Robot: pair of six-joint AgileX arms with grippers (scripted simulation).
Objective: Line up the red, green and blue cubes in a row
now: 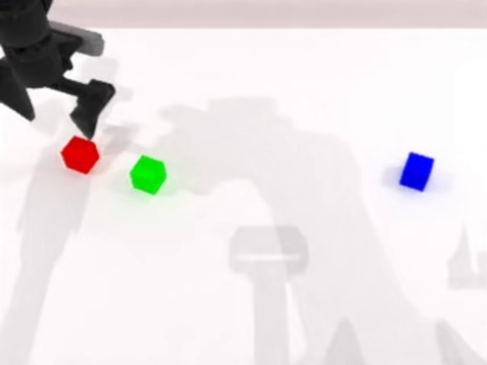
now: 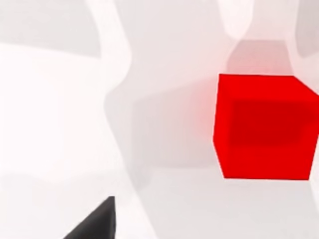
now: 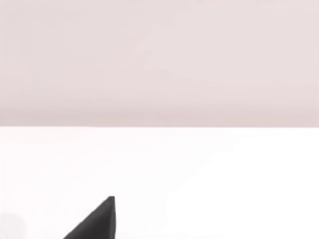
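Observation:
The red cube (image 1: 80, 154) rests on the white table at the left, with the green cube (image 1: 148, 174) close to its right. Far off at the right sits the blue cube (image 1: 417, 170), alone. My left gripper (image 1: 58, 123) hovers open just behind the red cube, holding nothing; one finger (image 1: 90, 106) ends right by the cube's back edge. The left wrist view has the red cube (image 2: 264, 127) large and off to one side, and a single dark fingertip (image 2: 99, 224). My right arm is outside the top view; its wrist view holds one fingertip (image 3: 99, 224) over bare table.
The white table (image 1: 304, 91) runs to a pale back wall (image 1: 266, 11). Grey shadows of both arms fall across the middle and front. The stretch between the green and blue cubes holds nothing but shadow.

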